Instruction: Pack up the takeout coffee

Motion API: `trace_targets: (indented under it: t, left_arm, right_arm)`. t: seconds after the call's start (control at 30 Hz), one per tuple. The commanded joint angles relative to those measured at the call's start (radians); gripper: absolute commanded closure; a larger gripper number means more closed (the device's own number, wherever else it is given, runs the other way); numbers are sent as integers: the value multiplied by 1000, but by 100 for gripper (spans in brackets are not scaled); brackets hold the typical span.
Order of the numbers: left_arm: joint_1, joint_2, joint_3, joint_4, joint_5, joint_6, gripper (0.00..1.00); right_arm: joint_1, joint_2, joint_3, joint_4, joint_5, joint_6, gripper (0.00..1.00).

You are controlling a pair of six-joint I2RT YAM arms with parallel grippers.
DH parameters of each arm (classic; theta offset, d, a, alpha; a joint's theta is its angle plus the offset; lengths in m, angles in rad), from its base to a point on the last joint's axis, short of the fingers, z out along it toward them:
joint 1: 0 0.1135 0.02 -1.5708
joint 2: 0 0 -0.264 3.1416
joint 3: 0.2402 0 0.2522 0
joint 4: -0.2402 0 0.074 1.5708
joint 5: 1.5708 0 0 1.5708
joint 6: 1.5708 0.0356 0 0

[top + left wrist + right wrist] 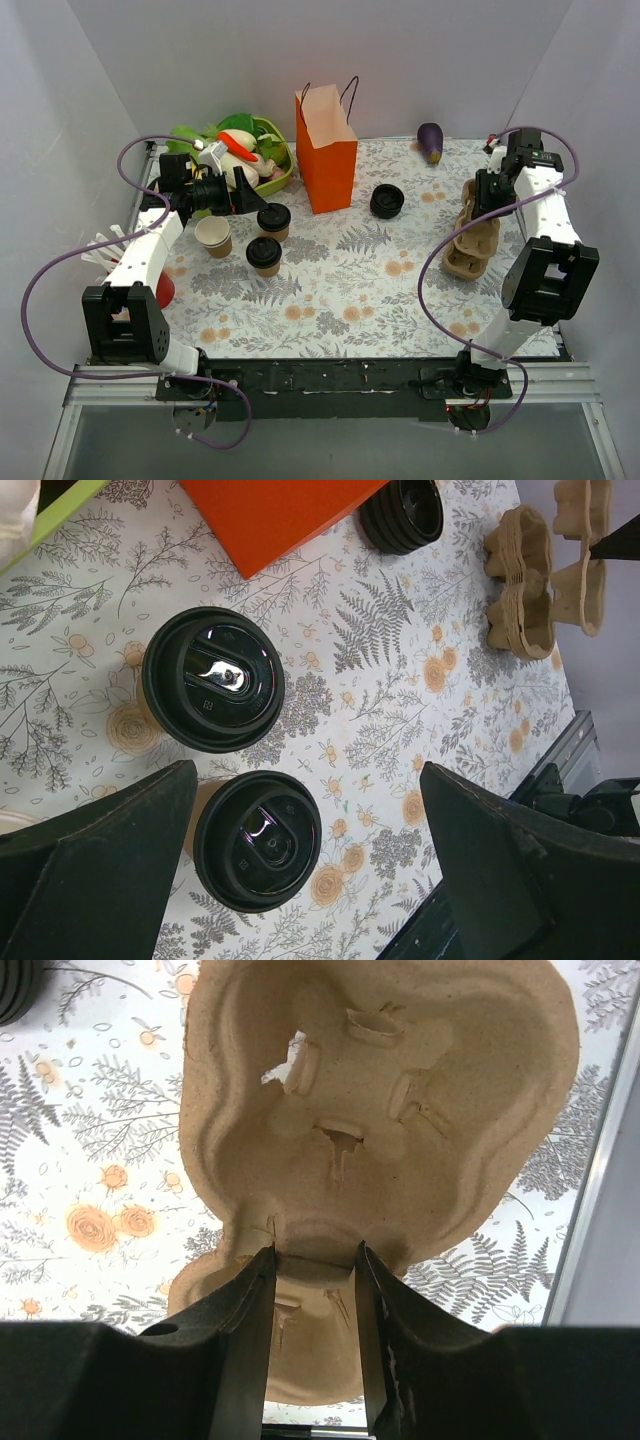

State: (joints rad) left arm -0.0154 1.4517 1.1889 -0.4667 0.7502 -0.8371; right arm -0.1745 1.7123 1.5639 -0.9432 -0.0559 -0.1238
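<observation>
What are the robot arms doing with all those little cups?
They are packing takeout coffee. The right hand is pinching the middle of a cardboard cup carrier on the right side of the table. The left hand hangs wide open over two lidded cups, holding nothing. A third cup beside them has no lid yet, and a stack of black lids sits near the orange bag. No cup is in the carrier or the bag yet.
</observation>
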Motion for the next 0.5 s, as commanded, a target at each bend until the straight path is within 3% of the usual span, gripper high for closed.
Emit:
trace_targets:
  t: [0.0, 0.17, 0.37, 0.47]
  left_arm:
    - [-3, -25, 23, 19, 24, 0, 5]
    - [-4, -36, 23, 19, 31, 0, 5]
    - [-8, -40, 29, 23, 31, -2, 5]
    - [-8, -42, 41, 22, 28, 4, 5]
  right_arm:
    - [3, -32, 15, -19, -93, -69, 96]
    - [38, -49, 56, -43, -199, -148, 96]
    - [268, -75, 30, -46, -277, -200, 96]
    - [343, -56, -17, -13, -289, -150, 96]
